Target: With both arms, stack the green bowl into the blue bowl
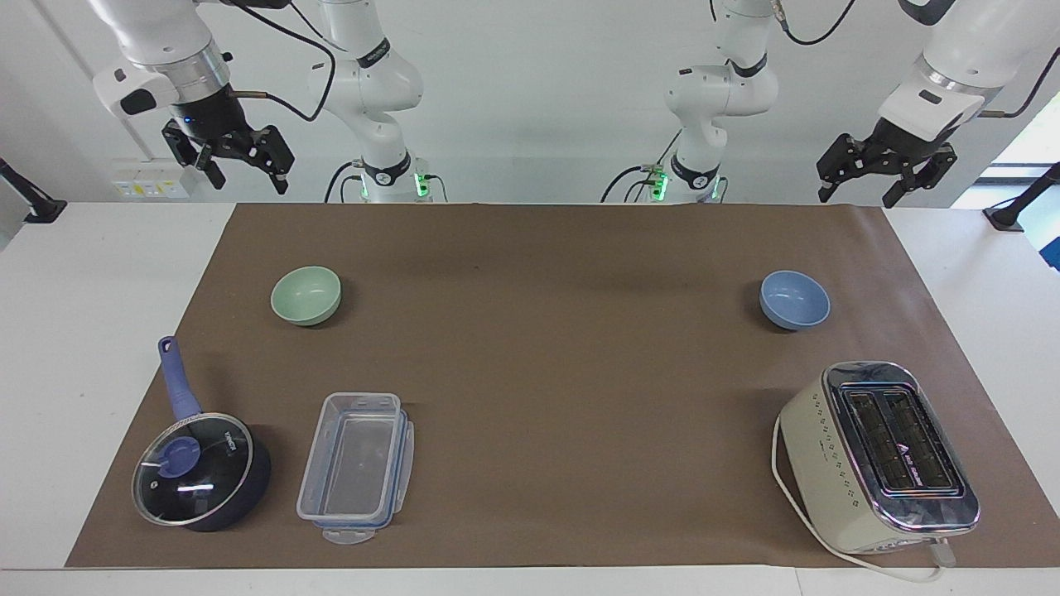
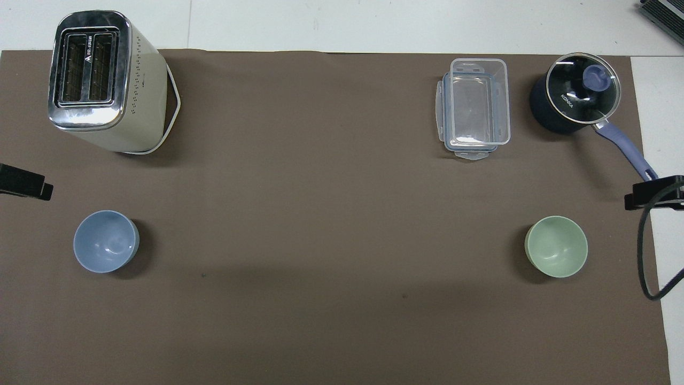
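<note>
— While both arms wait raised at the robots' edge of the table (image 1: pixel 530 248), what does each end effector hold?
— Left end effector (image 1: pixel 882 186): fingers spread, holding and touching nothing. Right end effector (image 1: pixel 240 170): the same.
— Location of the bowls?
— Green bowl (image 1: pixel 305 295): upright on the table, toward the right arm's end, nearer the robots than the saucepan (image 1: pixel 201 469). Blue bowl (image 1: pixel 794 299): upright toward the left arm's end, nearer the robots than the toaster (image 1: pixel 878 455). The two are well apart.

Mat (image 1: pixel 546 372) betw. bowls bare; toaster (image 1: pixel 879 455) prob. clear.
</note>
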`<state>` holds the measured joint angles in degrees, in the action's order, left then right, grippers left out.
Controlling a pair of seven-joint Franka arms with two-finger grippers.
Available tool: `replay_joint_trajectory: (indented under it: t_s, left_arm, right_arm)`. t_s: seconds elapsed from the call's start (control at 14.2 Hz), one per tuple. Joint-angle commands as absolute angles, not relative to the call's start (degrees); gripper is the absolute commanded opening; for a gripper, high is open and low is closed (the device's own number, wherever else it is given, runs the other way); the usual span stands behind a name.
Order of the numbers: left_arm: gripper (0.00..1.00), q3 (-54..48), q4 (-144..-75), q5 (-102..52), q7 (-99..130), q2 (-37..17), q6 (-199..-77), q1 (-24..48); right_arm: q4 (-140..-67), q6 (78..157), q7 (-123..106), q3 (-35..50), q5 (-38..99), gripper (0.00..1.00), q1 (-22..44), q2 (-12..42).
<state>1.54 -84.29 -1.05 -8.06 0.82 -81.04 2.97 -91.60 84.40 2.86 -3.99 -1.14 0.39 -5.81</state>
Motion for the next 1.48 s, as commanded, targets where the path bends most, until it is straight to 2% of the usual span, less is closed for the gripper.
replay_joint_trajectory:
  t_s: [0.0,1.13,1.41]
  left_arm:
    - [1.00,1.49,-84.02,-0.35,-7.73,1.23,-80.07,2.90]
    - [1.00,1.49,-84.11,-0.35,-8.08,1.32,-79.19,2.81]
    - [1.00,1.58,-86.31,-0.44,-8.09,2.81,-79.98,2.81]
  right_arm:
    - [-92.90,85.43,2.11,-3.78,-0.53,1.00,0.00,-6.86]
    - [-92.90,85.43,2.11,-3.78,-0.53,1.00,0.00,-6.86]
    - [-92.90,85.43,2.11,-3.78,-0.53,1.00,0.00,-6.86]
